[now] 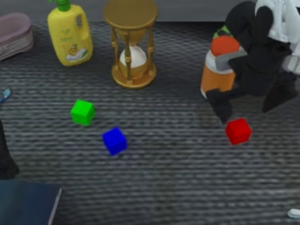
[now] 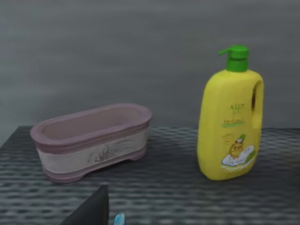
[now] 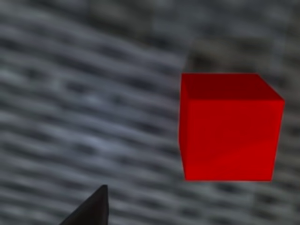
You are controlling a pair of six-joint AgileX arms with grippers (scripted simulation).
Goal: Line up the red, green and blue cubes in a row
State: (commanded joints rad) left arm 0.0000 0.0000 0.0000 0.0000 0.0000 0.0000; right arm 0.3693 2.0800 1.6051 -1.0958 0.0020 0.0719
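On the tabletop's (image 1: 178, 159) right side, the right gripper (image 1: 248, 110) hovers above the red cube (image 1: 238, 131) — fingers spread, grasping nothing; green cube (image 1: 82, 112) and blue cube (image 1: 115, 140) sit left.

the top view looks down at a slant on the dark woven table (image 1: 178, 164) from high above. the left wrist view sits low near the left edge and faces level across the table to the yellow plastic pump bottle (image 2: 230, 126) and the pink oval planter tub (image 2: 91, 140); the top view shares both. the right wrist view is very near the glossy red cube (image 3: 229, 129), also seen from above (image 1: 238, 131).
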